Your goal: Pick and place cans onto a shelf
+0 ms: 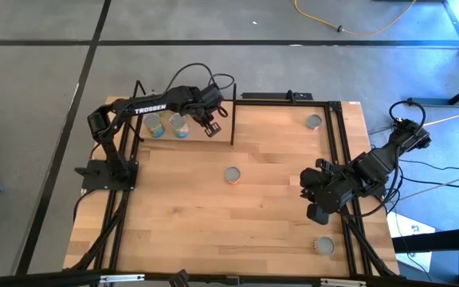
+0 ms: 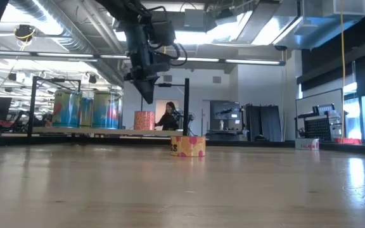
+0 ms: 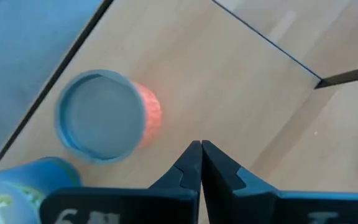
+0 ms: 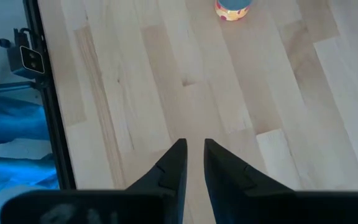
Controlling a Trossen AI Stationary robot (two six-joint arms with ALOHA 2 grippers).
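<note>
The shelf [image 1: 223, 137] stands at the table's far left, a light board in black rods. Three blue cans [image 1: 156, 125] [image 1: 180, 126] stand upright on it, and an orange-red can [image 3: 101, 115] stands beside them on its base. My left gripper [image 3: 201, 149] hangs shut just above the board, next to the orange-red can, with nothing between its fingers. In the low view it [image 2: 147, 96] points down above that can [image 2: 144, 120]. My right gripper [image 4: 194, 149] waits at the table's right side, slightly open and holding nothing.
A tan-labelled can [image 1: 232, 174] stands in the middle of the table, one [image 1: 315, 122] at the far right and one [image 1: 323, 245] near the front right. Black rods [image 1: 233, 119] edge the shelf. A person [image 2: 168, 117] stands in the room behind.
</note>
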